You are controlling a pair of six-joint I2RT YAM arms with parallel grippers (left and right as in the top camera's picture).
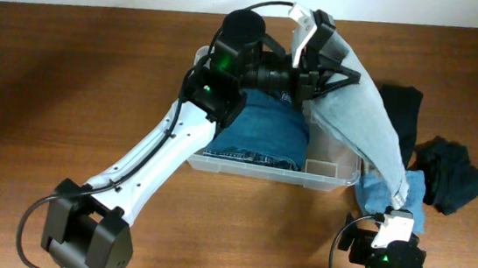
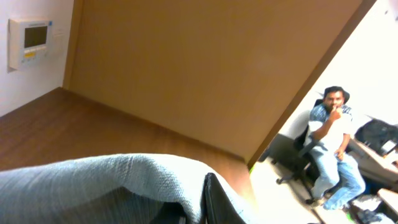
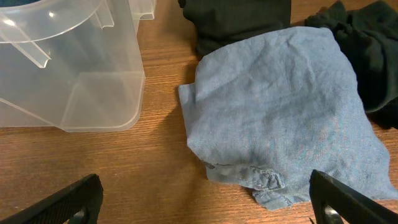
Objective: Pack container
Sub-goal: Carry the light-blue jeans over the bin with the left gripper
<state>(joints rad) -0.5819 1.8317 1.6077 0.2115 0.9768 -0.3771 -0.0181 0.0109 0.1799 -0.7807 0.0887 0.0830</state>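
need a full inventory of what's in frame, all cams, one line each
table: 1, brown wood, under everything
container: 1, clear, table centre
jeans: 1, dark blue, folded in the container's left part
light blue garments: 2, pale blue-grey, one lifted over the container, one on the table to its right
flat black garment: 1, black, on the table right of the container
crumpled black garment: 1, black, far right on the table
wall panel: 1, white, left wrist background
seated person: 1, blue clothes, same background
left hand: 1, black and white, shut on the lifted light blue garment
right hand: 1, black fingers, open, by the table's near edge
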